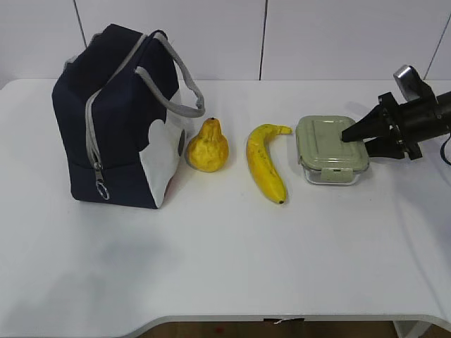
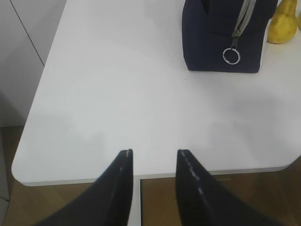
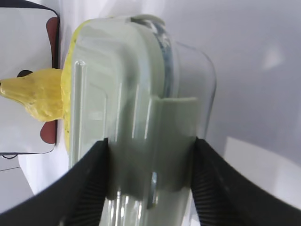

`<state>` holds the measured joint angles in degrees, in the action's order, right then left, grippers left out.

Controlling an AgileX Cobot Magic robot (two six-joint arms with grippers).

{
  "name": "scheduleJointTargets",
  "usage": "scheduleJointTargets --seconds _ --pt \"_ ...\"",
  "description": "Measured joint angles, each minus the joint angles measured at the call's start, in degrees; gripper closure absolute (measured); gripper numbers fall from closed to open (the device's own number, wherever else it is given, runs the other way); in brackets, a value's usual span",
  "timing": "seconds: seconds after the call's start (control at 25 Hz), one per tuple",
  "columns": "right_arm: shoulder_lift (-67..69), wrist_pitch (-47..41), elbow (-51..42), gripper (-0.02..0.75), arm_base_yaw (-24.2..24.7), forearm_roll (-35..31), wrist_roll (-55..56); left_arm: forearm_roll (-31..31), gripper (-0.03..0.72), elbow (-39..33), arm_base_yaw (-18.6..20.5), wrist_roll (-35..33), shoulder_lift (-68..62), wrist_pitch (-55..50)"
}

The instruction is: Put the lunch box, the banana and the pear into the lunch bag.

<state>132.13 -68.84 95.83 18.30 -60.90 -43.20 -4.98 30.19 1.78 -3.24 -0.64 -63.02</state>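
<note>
The lunch box (image 1: 328,144), clear glass with a sage-green lid, lies on the table at the right. My right gripper (image 1: 354,141) reaches in from the right, and its fingers press the box's near end from both sides in the right wrist view (image 3: 150,141). The banana (image 1: 264,162) lies left of the box, and the pear (image 1: 206,148) stands beside the navy lunch bag (image 1: 116,120). My left gripper (image 2: 154,151) is open and empty over the table's left front edge, and it is out of the exterior view.
The bag's grey zipper runs down its end to a ring pull (image 2: 231,55) near the base. The white table (image 1: 225,267) has a rounded front corner (image 2: 28,174) with wooden floor below. A white wall stands behind.
</note>
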Motion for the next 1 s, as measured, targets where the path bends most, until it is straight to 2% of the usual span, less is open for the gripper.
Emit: scheduleJointTargets --seconds 0.36,0.6,1.0 --pt "0.69 1.30 4.13 0.338 0.00 1.00 2.43 0.00 0.447 0.00 0.00 0.00 0.00 0.12" --pt "-0.99 1.33 4.21 0.339 0.00 3.32 5.45 -2.39 0.428 2.13 0.00 0.00 -1.08 3.40" --pt "-7.80 1.03 4.21 0.339 0.00 3.90 11.23 -7.60 0.421 8.01 0.00 0.00 -20.61 15.18"
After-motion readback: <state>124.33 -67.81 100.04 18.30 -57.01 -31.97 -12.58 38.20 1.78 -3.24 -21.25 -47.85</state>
